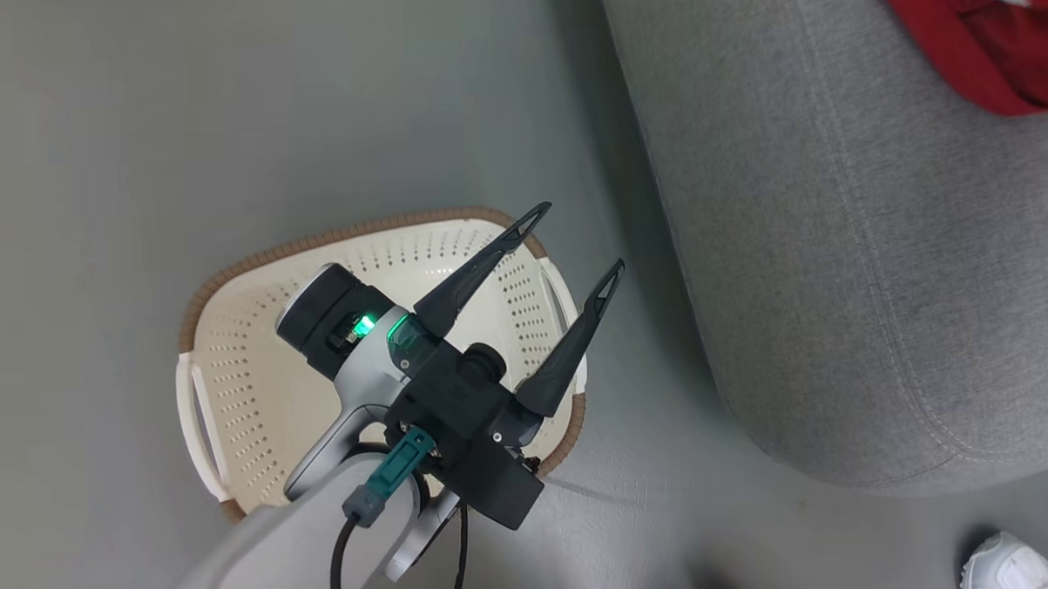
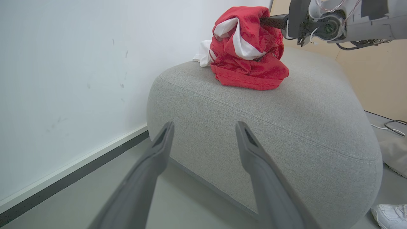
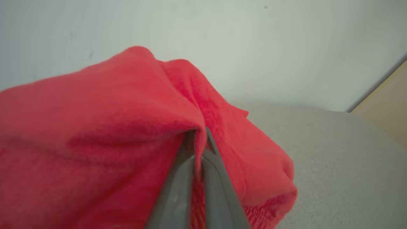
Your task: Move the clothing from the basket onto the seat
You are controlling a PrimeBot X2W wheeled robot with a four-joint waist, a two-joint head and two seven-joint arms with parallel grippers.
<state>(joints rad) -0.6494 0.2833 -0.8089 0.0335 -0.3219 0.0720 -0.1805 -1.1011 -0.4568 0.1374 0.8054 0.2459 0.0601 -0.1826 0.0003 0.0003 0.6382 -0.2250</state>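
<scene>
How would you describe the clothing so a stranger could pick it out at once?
Start at the big grey sofa beside the white wall. On its top rests a crumpled bundle of clothing, pinched by the right gripper. Its bright red fabric with white trim sets it apart from the grey sofa and pale wall.

Nothing to read here, folks: the crumpled red-and-white clothing (image 2: 251, 63) on the seat (image 2: 286, 127) shows no legible lettering or number from these angles, and no label can be made out on the basket (image 1: 248, 383).
</scene>
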